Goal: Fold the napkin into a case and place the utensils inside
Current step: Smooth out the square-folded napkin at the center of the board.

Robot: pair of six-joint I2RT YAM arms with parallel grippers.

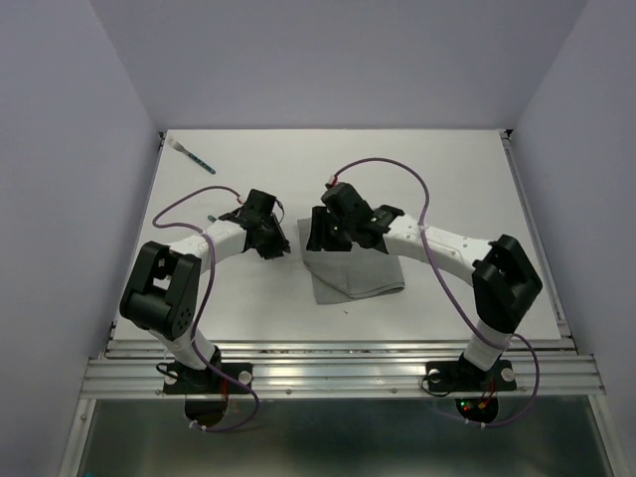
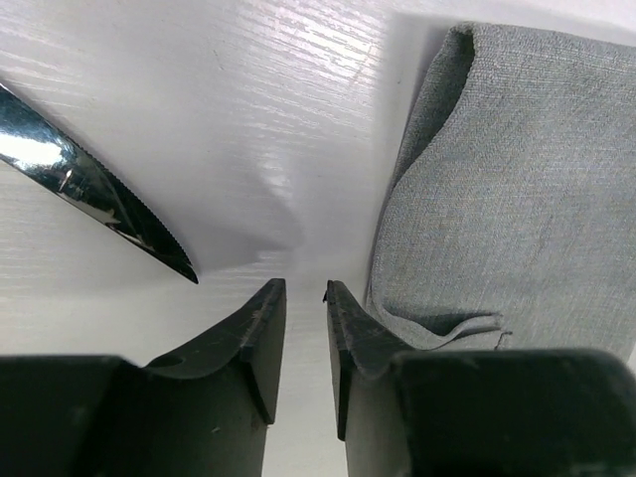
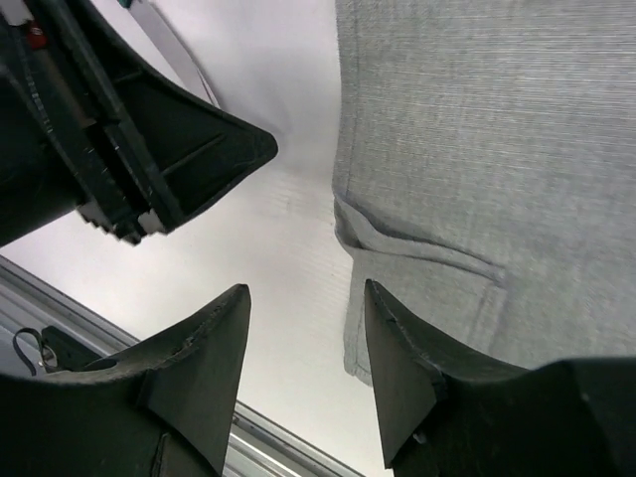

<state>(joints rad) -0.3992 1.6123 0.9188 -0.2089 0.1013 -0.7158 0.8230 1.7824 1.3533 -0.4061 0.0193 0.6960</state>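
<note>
Plain grey napkin (image 1: 358,279), white table (image 1: 452,179)

White table (image 1: 452,169), lilac walls (image 1: 60,109), metal rail (image 1: 348,375)

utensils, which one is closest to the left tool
The knife: its serrated blade tip lies just beside the left tool. The other utensil lies far off near the back left corner of the table.

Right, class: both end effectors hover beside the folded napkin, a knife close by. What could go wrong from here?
The left end effector sits between the knife and the napkin; a sideways move might nudge either. The right end effector hangs near it, so the two could collide. The other utensil lies by the far left corner, a long reach.
</note>
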